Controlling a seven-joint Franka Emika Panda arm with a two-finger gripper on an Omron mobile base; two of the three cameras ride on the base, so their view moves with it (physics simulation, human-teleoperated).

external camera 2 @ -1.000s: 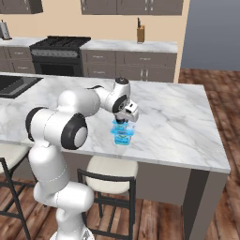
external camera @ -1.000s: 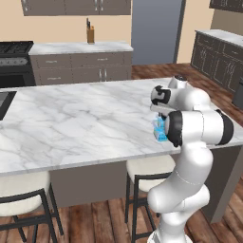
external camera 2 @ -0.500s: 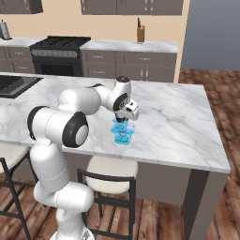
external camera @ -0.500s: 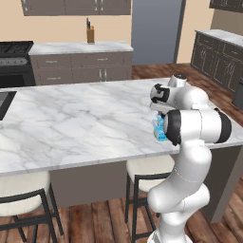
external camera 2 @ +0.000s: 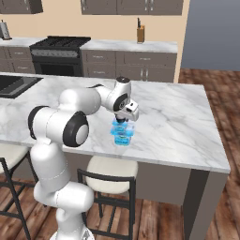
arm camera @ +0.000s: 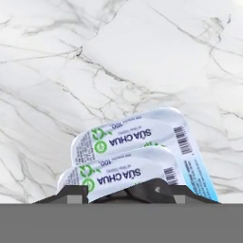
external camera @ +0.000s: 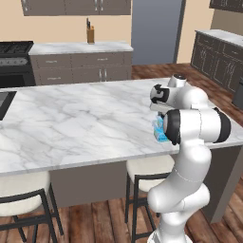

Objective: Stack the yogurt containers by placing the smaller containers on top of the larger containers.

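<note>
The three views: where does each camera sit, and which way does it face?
Left base view: behind the arm, left; faces forward-down over the marble island; arm rises lower right, partly covering the blue tub.
Right base view: behind, right; arm lower left, gripper over that tub.
Hand view: on the hand, looking down past the fingertips at printed yogurt lids.
Both base views share island, tub, arm.

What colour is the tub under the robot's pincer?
Translucent light blue; the tub shows best in the right base view.
</note>
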